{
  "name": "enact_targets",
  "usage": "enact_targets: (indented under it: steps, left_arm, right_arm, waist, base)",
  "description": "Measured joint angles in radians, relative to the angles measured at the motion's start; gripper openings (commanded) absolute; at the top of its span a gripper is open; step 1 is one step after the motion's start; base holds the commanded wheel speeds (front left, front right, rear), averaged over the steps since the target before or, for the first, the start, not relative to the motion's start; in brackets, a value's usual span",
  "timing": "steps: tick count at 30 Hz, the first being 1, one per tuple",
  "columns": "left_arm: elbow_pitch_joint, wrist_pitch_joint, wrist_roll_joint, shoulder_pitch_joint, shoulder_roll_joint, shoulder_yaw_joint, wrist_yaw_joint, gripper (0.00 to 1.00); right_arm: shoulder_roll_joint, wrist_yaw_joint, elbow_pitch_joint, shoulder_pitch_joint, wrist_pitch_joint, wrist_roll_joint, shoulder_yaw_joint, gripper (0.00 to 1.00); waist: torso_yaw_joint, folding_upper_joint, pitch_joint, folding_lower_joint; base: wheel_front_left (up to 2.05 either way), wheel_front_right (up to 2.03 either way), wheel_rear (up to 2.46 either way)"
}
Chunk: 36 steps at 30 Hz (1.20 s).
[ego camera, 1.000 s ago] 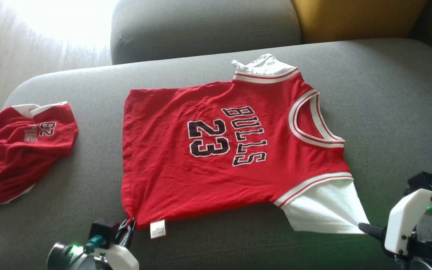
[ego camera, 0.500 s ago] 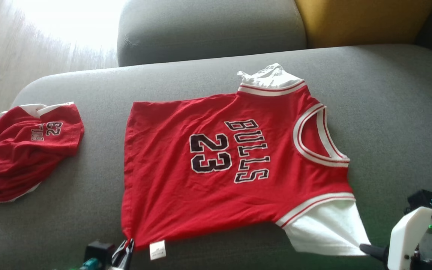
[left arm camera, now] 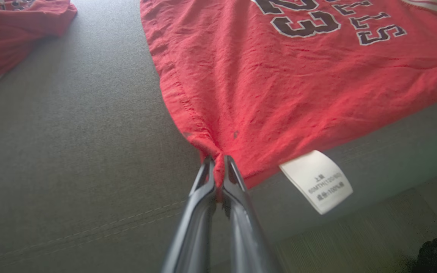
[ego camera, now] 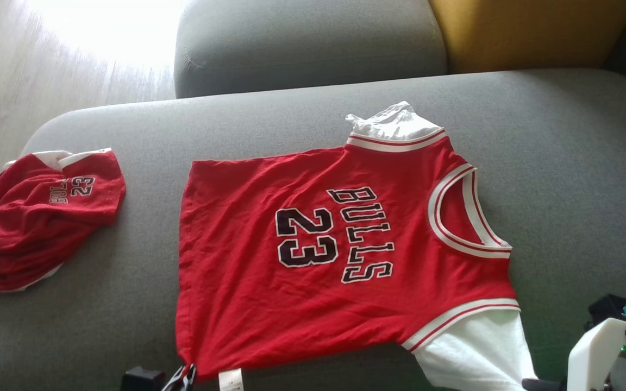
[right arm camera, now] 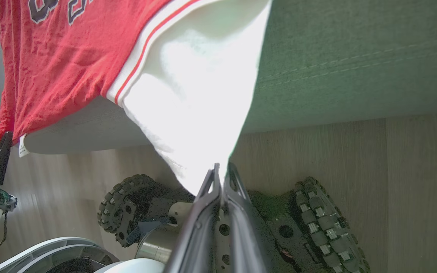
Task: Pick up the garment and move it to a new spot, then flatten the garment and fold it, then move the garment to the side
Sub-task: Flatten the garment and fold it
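Two red garments (ego camera: 237, 282), grey sofa seat (ego camera: 563, 163), wood floor (ego camera: 14, 87)

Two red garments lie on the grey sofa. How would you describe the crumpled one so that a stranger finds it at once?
Look at the wide grey sofa seat, then go to its left end. There lies the crumpled red garment; unlike the big jersey spread flat in the middle, it is bunched into a heap and its "23" print is much smaller.

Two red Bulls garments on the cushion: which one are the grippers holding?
The large jersey spread flat: left gripper pinches its hem corner, right gripper its white sleeve. The crumpled one lies apart, untouched.
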Motion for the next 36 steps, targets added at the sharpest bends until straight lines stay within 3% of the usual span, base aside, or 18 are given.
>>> enact_targets:
  steps: [6,19,36]
  left_arm:
    - [-0.017,0.009,-0.014,0.0,0.008,-0.011,-0.004,0.0]
    - [-0.082,0.125,-0.229,-0.013,-0.001,0.063,-0.073,0.0]
    - [-0.149,0.246,-0.328,-0.177,-0.004,0.119,-0.057,0.0]
  right_arm:
    - [0.0,0.0,-0.023,0.0,0.001,0.0,-0.016,0.0]
    - [0.013,0.0,-0.019,-0.119,-0.05,0.006,-0.012,0.0]
    - [0.011,0.0,0.131,-0.373,-0.192,-0.03,0.007,0.0]
  waist:
    - [-0.005,0.0,0.004,0.0]
    - [-0.002,0.0,0.038,0.0]
    - [0.009,0.0,0.131,0.0]
  base:
    - [0.0,0.0,0.0]
    - [0.0,0.0,0.0]
    - [0.0,0.0,0.0]
